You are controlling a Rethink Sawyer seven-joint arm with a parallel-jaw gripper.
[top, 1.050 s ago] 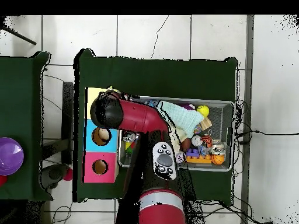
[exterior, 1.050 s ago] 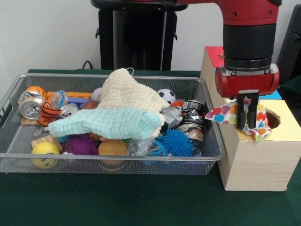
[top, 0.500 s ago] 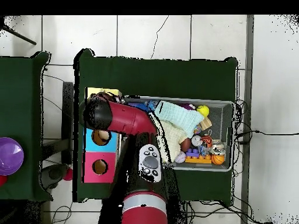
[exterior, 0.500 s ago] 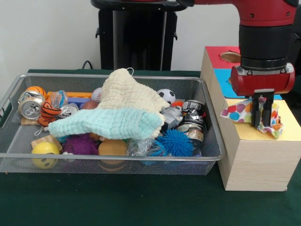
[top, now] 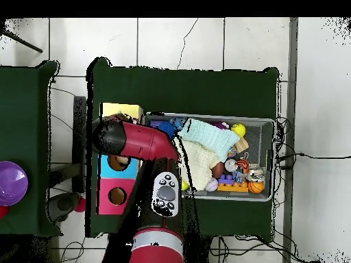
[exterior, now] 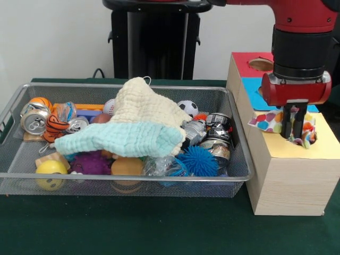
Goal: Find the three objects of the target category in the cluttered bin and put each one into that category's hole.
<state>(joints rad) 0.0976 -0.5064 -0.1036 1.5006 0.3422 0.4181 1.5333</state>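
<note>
While the red and black arm hangs over the wooden box (exterior: 289,175), its gripper (exterior: 294,127) pinches one polka-dot cloth (exterior: 272,121) between closed fingers, the fabric draped on the yellow panel (exterior: 319,146) just at that panel's hole, which the cloth and fingers mostly hide. One red panel with its round hole (exterior: 260,64) shows behind the arm, and a blue panel lies between the red and yellow ones. Beside the box sits one wire mesh bin (exterior: 32,175), crowded with clutter: one mint cloth lying over one cream cloth, two crushed cans (exterior: 36,121) at the left end, one yellow ball (exterior: 51,171), one purple spiky ball (exterior: 91,162), one blue spiky ball (exterior: 199,159), one small soccer ball (exterior: 187,108) and one tiger-striped toy (exterior: 56,127). From overhead, the arm (top: 140,140) covers the box's yellow end, while two holes stay open to view.
</note>
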